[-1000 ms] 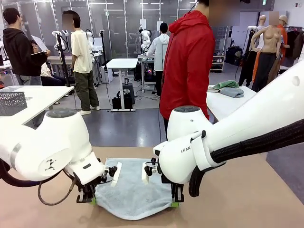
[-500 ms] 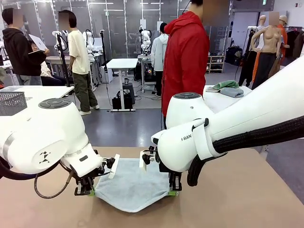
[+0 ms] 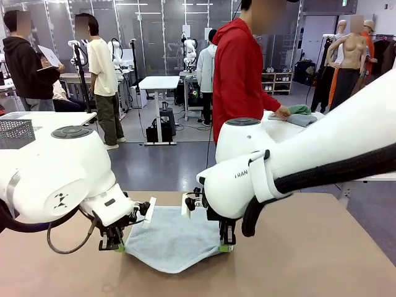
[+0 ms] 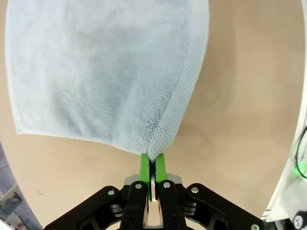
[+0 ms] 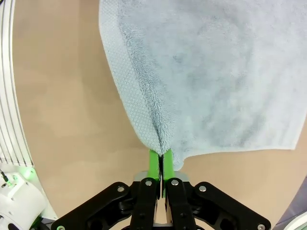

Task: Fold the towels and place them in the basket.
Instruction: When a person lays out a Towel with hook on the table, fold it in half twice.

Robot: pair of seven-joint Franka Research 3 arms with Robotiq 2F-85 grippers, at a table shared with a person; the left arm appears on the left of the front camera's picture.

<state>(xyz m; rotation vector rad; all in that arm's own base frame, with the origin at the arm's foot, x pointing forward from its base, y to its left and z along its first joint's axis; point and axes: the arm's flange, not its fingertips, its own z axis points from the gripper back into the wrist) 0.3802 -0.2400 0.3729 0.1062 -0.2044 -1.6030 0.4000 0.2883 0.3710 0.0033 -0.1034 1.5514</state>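
Early stage: the grey-blue towel (image 3: 170, 244), partly resting on the bench (image 3: 309, 260), is pinched at two corners by the closed left pincer (image 3: 117, 247) and right pincer (image 3: 225, 247); folding and basketing are judged outstanding.

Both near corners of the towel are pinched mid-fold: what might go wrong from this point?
1. The left fingers and right fingers each pinch only the very tip of a corner of the grey-blue towel, so a corner may slip out.
2. Its middle sags onto the table, so it may drag and bunch, leaving an uneven fold.
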